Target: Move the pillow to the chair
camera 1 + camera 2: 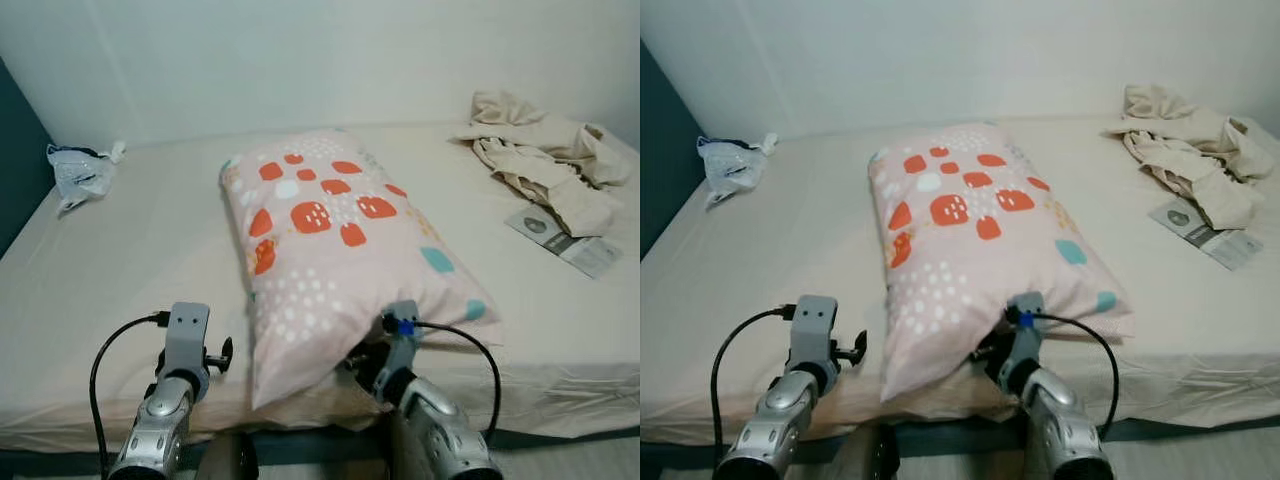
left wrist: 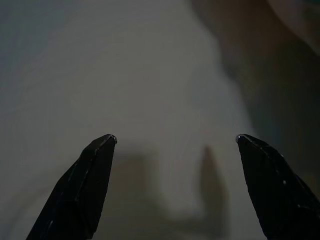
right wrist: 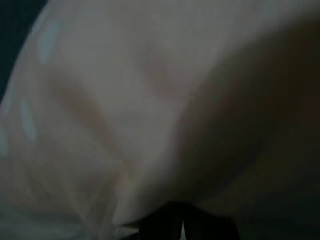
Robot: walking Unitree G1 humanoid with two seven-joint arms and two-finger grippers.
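The pillow lies lengthwise on the bed, its near end overhanging the front edge. The right end effector is pushed in under that near corner, fingers buried in fabric; its wrist view is a blur of pale cloth, so whether it is gripping I cannot tell. The left end effector hovers over the sheet just beside the pillow, fingers spread wide. A crumpled bag and rumpled cloth sit far back
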